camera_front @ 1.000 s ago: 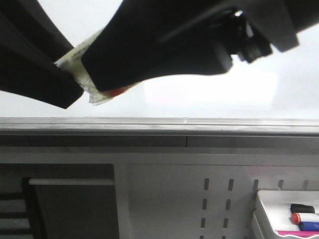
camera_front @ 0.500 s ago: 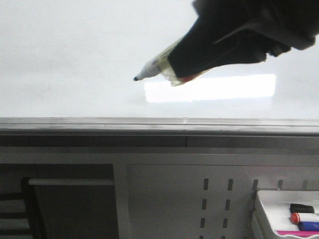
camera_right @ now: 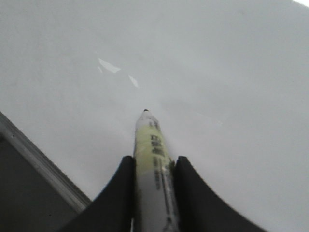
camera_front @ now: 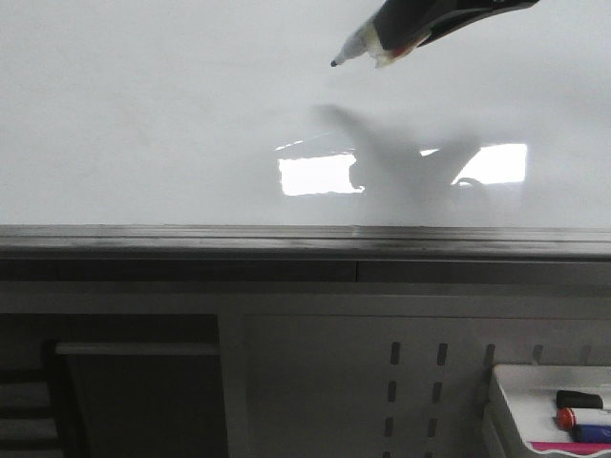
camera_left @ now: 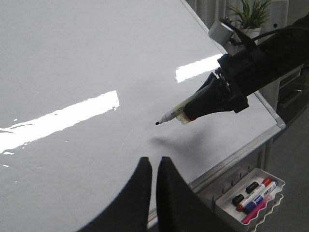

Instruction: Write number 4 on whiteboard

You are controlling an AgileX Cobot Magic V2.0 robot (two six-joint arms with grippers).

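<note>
the whiteboard is blank and shiny, with no line of the number 4 on it yet, so i think all the writing is left to do: the slanted line, the long bar and the straight line down. the right gripper holds a marker tight between its jaws, which press on both sides of the pale barrel. the cap is off and the black tip sticks out in front. in the front view the marker is up near the top of the board, tip pointing left, and its shadow falls lower on the board apart from the tip, so i think the tip is up off the board. the left gripper holds nothing; its jaws are nearly together with just a thin gap, and it sits low, well apart from the marker. a tray of spare markers hangs below the board's rail. next the tip should come down to touch the board where the 4 will start.
</note>
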